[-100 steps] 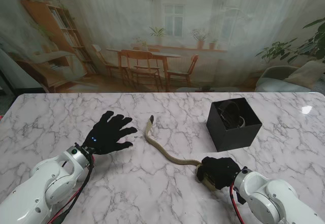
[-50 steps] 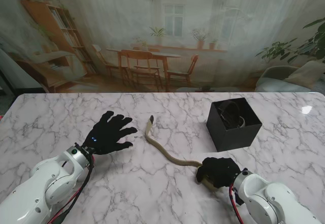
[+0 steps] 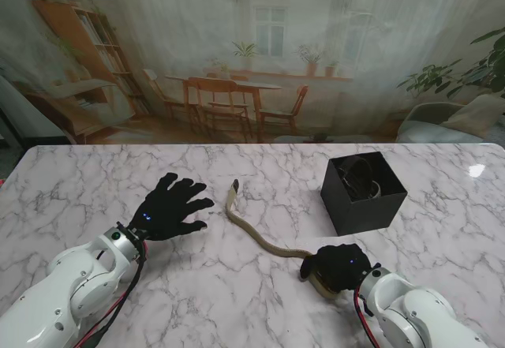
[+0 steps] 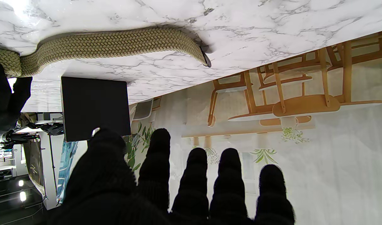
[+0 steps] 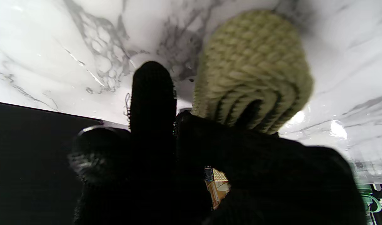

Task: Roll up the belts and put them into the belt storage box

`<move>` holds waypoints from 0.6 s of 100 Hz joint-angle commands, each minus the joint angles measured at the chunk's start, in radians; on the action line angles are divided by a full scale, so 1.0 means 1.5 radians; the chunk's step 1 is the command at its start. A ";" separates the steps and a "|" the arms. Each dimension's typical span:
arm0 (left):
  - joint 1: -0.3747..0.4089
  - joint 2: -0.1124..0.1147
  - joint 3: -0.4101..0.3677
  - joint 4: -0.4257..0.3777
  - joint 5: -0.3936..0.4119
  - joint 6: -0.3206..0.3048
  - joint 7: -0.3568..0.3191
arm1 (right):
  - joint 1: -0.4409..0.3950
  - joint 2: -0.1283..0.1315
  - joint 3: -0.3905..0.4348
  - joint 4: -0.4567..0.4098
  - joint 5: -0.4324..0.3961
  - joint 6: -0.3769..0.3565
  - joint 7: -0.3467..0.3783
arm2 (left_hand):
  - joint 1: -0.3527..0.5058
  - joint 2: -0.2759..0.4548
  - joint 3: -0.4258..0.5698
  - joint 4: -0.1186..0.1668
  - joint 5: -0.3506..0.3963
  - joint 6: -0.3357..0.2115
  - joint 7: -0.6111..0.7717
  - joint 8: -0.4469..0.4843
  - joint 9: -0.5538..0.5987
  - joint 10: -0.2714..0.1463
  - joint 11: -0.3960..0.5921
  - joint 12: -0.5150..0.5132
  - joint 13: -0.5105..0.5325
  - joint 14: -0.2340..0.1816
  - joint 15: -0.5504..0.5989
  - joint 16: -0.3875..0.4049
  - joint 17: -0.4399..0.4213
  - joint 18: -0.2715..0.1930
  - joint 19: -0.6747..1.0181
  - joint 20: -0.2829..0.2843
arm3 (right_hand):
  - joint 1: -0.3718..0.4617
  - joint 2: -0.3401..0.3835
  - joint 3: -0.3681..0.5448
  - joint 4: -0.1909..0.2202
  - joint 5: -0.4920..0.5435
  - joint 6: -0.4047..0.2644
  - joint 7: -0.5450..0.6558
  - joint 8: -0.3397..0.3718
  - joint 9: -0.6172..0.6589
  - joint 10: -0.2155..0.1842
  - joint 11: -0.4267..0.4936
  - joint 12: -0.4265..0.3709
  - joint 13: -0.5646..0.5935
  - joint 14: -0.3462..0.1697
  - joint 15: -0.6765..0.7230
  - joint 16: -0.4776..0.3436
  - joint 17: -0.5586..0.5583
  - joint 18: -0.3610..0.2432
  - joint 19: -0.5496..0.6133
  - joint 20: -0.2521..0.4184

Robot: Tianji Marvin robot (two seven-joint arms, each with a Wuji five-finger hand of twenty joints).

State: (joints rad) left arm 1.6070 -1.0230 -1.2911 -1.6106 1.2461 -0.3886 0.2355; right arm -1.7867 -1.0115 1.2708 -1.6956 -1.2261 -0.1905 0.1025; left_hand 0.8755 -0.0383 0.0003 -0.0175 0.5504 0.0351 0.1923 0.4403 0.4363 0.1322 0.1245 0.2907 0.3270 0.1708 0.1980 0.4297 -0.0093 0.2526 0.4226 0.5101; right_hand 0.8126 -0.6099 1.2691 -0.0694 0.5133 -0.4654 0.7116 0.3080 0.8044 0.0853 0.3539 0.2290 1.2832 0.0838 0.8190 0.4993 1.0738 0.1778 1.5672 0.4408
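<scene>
Currently the right hand (image 3: 338,267), in a black knit glove, is closed around the rolled end of the olive-tan braided fabric belt (image 3: 256,235). The right wrist view shows the coil (image 5: 252,73) as several wound layers pressed against the white grey-veined marble table top (image 3: 95,182), with one finger (image 5: 152,93) extended beside the coil. From the coil, the unrolled length runs in a shallow S-curve away from the right fingers toward the left side, ending at a dark tip (image 4: 206,59) ahead of the left fingertips.

The left hand (image 3: 168,206), also black-gloved, holds nothing: its fingers (image 4: 195,175) are spread and extended, just short of the belt and not touching it.

The black square open-topped storage box (image 3: 363,192) stands beyond the right fingers, apart from the hand. Dark coiled contents with a metallic glint lie inside; what they are cannot be told.

Behind the table hangs a printed backdrop (image 3: 252,56) showing a wooden table, chairs, shelving, potted plants and a window.
</scene>
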 commanded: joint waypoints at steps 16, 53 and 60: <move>-0.002 0.000 0.004 0.002 0.002 -0.003 -0.010 | 0.000 0.002 -0.005 0.011 -0.007 0.000 0.012 | 0.005 0.034 -0.018 0.001 -0.016 0.004 -0.003 0.000 -0.018 0.006 -0.006 0.005 0.004 0.000 -0.018 0.002 -0.013 0.024 -0.022 0.006 | -0.043 -0.026 -0.060 -0.018 0.044 0.088 0.010 -0.015 0.017 -0.053 0.011 0.003 0.019 -0.015 0.025 0.001 0.028 -0.098 0.015 -0.001; -0.003 0.000 0.005 0.002 0.003 -0.002 -0.010 | 0.000 0.002 -0.008 0.022 -0.011 -0.002 -0.011 | 0.004 0.034 -0.018 0.001 -0.016 0.004 -0.003 0.001 -0.019 0.005 -0.006 0.005 0.003 0.000 -0.018 0.002 -0.013 0.024 -0.023 0.006 | -0.195 -0.059 -0.295 -0.110 0.123 0.103 0.158 0.113 -0.077 -0.046 0.040 0.027 -0.094 0.005 -0.171 0.004 -0.117 0.108 -0.072 -0.021; -0.003 0.000 0.005 0.001 0.003 -0.002 -0.010 | 0.000 0.001 -0.009 0.023 -0.004 0.001 -0.011 | 0.004 0.034 -0.018 0.001 -0.016 0.003 -0.003 0.001 -0.018 0.006 -0.006 0.005 0.003 0.000 -0.019 0.002 -0.013 0.025 -0.023 0.006 | -0.197 -0.059 -0.307 -0.110 0.130 0.114 0.176 0.137 -0.092 -0.023 0.031 0.017 -0.150 0.015 -0.237 -0.011 -0.192 0.162 -0.135 -0.024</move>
State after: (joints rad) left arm 1.6042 -1.0225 -1.2873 -1.6100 1.2480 -0.3906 0.2345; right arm -1.7779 -1.0099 1.2646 -1.6797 -1.2393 -0.1948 0.0754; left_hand 0.8755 -0.0383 0.0003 -0.0175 0.5504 0.0351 0.1923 0.4403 0.4363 0.1322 0.1245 0.2907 0.3270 0.1708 0.1980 0.4297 -0.0093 0.2526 0.4226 0.5101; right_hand 0.5781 -0.7156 0.8947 -0.1885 0.5737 -0.4021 0.7216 0.4024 0.7044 0.0487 0.4229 0.2655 1.1282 0.0782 0.5577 0.4910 0.8674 0.3213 1.4348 0.4143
